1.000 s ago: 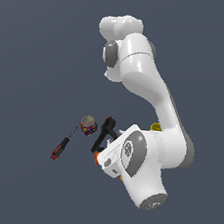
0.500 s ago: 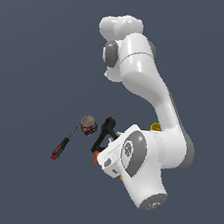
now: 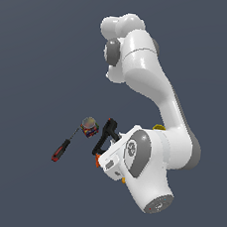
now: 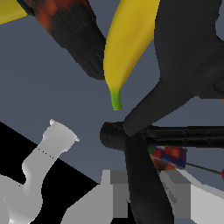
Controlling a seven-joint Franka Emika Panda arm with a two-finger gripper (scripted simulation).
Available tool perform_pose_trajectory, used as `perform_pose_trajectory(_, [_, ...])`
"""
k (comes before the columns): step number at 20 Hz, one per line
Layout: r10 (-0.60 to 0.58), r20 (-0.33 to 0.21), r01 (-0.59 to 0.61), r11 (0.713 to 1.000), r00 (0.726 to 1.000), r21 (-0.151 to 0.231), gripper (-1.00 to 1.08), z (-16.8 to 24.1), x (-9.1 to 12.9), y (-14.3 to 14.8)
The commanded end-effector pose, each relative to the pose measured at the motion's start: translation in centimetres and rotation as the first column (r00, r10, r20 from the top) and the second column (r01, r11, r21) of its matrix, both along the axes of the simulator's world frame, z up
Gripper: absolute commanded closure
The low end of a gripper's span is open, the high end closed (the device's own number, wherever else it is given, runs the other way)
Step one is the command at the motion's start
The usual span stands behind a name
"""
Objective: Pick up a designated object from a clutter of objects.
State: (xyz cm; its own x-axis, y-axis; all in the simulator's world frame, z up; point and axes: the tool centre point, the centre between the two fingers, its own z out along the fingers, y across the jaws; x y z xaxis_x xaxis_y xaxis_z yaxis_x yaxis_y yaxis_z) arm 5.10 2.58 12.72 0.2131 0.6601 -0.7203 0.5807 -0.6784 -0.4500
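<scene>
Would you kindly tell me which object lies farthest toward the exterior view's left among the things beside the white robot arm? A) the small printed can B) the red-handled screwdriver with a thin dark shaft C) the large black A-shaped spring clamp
B: in the exterior view the red-handled screwdriver lies left of the small printed can, and the large black spring clamp lies right of both, against the arm.

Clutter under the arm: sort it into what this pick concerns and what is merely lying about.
Job in hand:
- black spring clamp
- gripper, fingers either side of a clamp arm

Lying about:
- banana
- red-and-black drill
- printed can
- red-handled screwdriver
</scene>
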Motion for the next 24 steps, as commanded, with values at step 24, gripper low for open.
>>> perform_pose_trajectory(24, [0.109, 0.414, -0.125, 0.992, 0.904, 0.011, 1.08, 23.5, 2.8, 2.2])
